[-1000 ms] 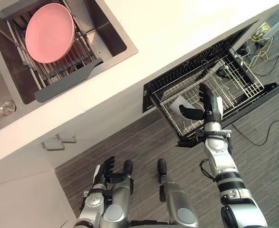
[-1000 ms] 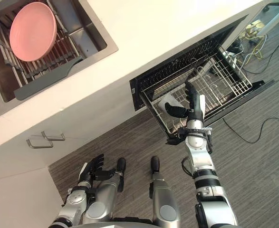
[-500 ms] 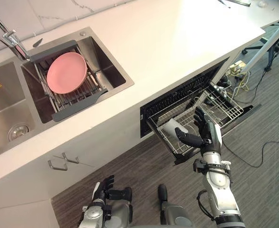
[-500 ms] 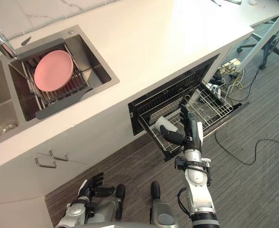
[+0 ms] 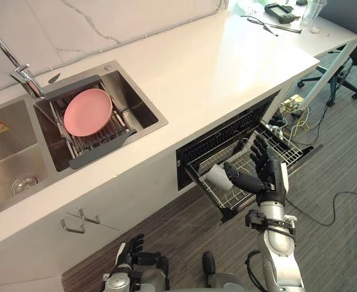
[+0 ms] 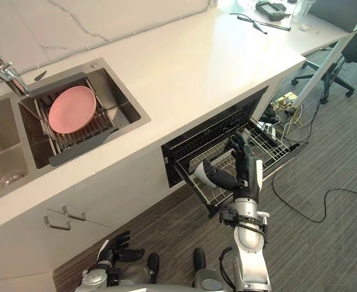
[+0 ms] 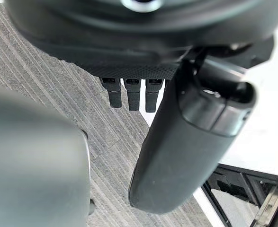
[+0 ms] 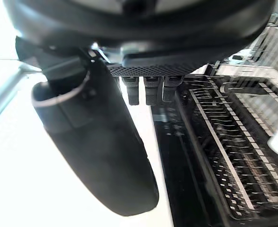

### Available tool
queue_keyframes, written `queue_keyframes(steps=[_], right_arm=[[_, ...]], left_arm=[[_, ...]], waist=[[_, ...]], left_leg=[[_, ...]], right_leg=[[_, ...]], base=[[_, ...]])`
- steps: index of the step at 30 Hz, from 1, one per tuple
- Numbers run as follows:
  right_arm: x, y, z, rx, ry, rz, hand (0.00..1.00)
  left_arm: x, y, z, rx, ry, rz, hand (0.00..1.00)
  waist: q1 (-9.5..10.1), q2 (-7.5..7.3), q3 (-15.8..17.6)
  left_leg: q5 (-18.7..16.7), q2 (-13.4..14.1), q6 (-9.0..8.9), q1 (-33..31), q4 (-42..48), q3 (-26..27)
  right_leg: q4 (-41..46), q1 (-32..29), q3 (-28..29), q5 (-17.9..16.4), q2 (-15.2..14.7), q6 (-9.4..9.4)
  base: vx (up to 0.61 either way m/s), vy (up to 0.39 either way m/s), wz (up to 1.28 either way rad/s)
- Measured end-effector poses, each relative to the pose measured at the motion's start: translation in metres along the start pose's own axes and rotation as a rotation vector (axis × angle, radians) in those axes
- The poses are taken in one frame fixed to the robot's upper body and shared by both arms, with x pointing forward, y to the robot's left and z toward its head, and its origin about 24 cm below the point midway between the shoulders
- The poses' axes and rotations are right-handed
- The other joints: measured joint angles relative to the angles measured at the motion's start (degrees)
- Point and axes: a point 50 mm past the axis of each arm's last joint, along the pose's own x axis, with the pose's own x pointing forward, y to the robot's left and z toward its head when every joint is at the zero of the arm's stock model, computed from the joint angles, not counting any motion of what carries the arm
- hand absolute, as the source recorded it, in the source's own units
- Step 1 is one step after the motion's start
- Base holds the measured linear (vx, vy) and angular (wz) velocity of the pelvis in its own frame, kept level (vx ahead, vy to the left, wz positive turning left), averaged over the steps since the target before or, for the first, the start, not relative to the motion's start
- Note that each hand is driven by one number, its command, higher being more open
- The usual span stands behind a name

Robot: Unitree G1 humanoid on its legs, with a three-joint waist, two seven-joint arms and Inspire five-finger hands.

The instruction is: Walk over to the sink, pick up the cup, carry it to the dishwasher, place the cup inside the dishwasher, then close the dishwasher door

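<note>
A white cup [image 5: 216, 177] lies on its side in the wire rack [image 5: 280, 148], which is pulled out of the open dishwasher [image 5: 218, 140] under the counter. My right hand [image 5: 267, 177] hovers over the rack's front edge just right of the cup, open, with fingers spread and its thumb reaching toward the cup without holding it. In the right wrist view the thumb [image 8: 98, 156] sticks out beside the rack [image 8: 224, 146]. My left hand [image 5: 133, 252] hangs low over the floor, open and holding nothing.
A pink plate [image 5: 87, 112] lies in a drying rack inside the sink [image 5: 143, 112], with a faucet [image 5: 21, 72] behind it. Cabinet handles [image 5: 79, 221] jut out below the counter. Cables [image 5: 339, 199] trail on the floor at the right, near an office chair [image 5: 339, 85].
The camera has tilted up and pulled back, so the whole scene has shifted. My right hand has stayed open and risen higher above the rack. The cup rests in the rack.
</note>
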Motion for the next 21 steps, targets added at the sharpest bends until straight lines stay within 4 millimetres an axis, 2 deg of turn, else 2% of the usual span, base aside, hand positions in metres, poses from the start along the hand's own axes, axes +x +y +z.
queue_keyframes(steps=[2,3,4,5,8,11,12,13,14,16,17,19,20,21], right_arm=[[0.001,0.0,0.009,0.009,-0.042,-0.011,0.9],[0.001,0.0,0.014,0.014,-0.064,-0.016,0.9],[0.002,-0.003,0.02,0.012,-0.098,-0.035,0.9],[0.005,-0.005,0.023,0.007,-0.117,-0.042,0.9],[0.013,-0.003,0.031,0.001,-0.161,-0.033,0.9],[0.017,0.001,0.035,-0.048,-0.192,-0.014,0.9],[0.017,0.001,0.036,-0.073,-0.199,-0.011,0.9],[0.017,0.001,0.036,-0.083,-0.202,-0.007,0.9],[0.02,0.001,0.039,-0.149,-0.222,0.013,0.9],[0.021,0.0,0.041,-0.19,-0.238,0.02,0.9],[0.024,-0.001,0.043,-0.23,-0.255,0.027,0.9],[0.027,-0.001,0.048,-0.302,-0.287,0.047,0.9],[0.028,-0.001,0.049,-0.322,-0.299,0.053,0.9],[0.033,0.0,0.056,-0.362,-0.336,0.068,0.9]], left_arm=[[0.0,0.0,0.001,-0.001,-0.002,0.002,0.9],[0.0,0.001,0.001,0.0,-0.001,0.002,0.9],[0.0,0.0,0.001,0.006,-0.003,-0.002,0.9],[0.0,-0.001,0.0,0.009,-0.003,-0.006,0.9],[0.0,-0.002,0.002,0.002,-0.008,-0.005,0.9],[0.0,-0.002,0.002,0.009,-0.006,-0.009,0.9],[0.0,-0.001,0.002,0.013,-0.008,-0.008,0.9],[0.001,0.0,0.002,0.015,-0.008,-0.008,0.9],[0.0,-0.001,0.0,0.018,-0.002,-0.01,0.9],[0.0,-0.001,-0.001,0.03,0.0,-0.013,0.9],[0.0,0.0,-0.001,0.042,0.001,-0.015,0.9],[-0.001,0.003,-0.004,0.055,0.008,-0.013,0.9],[-0.001,0.003,-0.004,0.066,0.007,-0.012,0.9],[-0.001,0.002,-0.003,0.07,0.005,-0.015,0.9]], waist=[[0.13,0.03,-0.04],[0.07,0.09,-0.06],[0.02,0.29,-0.29],[0.06,0.48,-0.42],[1.36,0.53,-0.56],[1.3,0.28,-0.61],[1.34,-0.17,-0.65],[1.33,-0.4,-0.65],[1.21,-0.35,-0.77],[0.66,-0.59,-0.74],[-0.08,-0.97,-0.69],[-0.87,-1.47,-1.3],[-0.88,-1.7,-1.43],[-0.87,-1.71,-1.42]], left_leg=[[-0.93,0.42,0.27,-1.12,0.22,0.38],[-1.25,2.52,1.01,-1.44,0.37,5.71],[-1.15,6.53,1.07,-1.57,1.32,14.43],[-0.87,7.49,0.8,-1.71,1.74,16.49],[-0.77,6.04,0.05,-1.61,1.5,15.63],[-2.88,3.3,0.83,-1.46,3.44,14.13],[-4.54,2.23,1.42,-1.19,5.11,13.56],[-5.28,1.58,1.48,-0.92,5.78,13.1],[-6.71,0.11,2.22,-0.03,7.25,12.21],[-7.3,-0.84,2.85,1.34,7.21,10.87],[-7.85,-1.47,3.66,2.69,7.07,8.82],[-8.2,-1.43,3.81,4.06,6.0,5.54],[-8.19,-1.37,3.81,4.38,5.67,4.65],[-8.22,-0.78,3.56,5.47,4.52,2.83]], right_leg=[[0.32,0.29,-2.07,-0.4,-0.21,-0.14],[0.23,0.79,-3.43,-0.62,-0.37,-0.13],[0.34,1.79,-6.11,-1.55,-0.97,0.15],[1.06,1.97,-7.28,-2.36,-1.34,0.49],[3.11,1.75,-8.31,-4.02,-3.06,1.63],[9.46,1.01,-9.73,-8.9,-6.02,3.19],[14.17,0.4,-10.37,-11.83,-7.85,4.07],[16.29,0.3,-10.56,-13.1,-8.74,4.37],[24.82,-1.53,-10.52,-15.14,-10.64,2.97],[31.28,-2.95,-9.94,-15.07,-11.81,2.71],[38.41,-5.61,-7.72,-14.82,-12.12,0.35],[40.96,-8.65,-4.32,-18.88,-8.74,-0.39],[40.49,-9.68,-3.74,-19.36,-7.55,-0.66],[38.28,-12.56,-3.03,-19.69,-4.62,-1.05]], base=[[-0.04,-0.002,0.55],[-0.02,-0.009,0.83],[0.0,0.002,0.97],[0.01,0.017,0.85],[0.04,0.079,0.32],[0.11,0.151,0.38],[0.13,0.117,0.32],[0.21,0.162,0.39],[0.18,0.145,0.34],[0.19,0.14,0.5],[0.25,0.104,0.86],[0.31,0.036,0.85],[0.29,-0.05,0.72],[0.28,-0.091,0.69]])
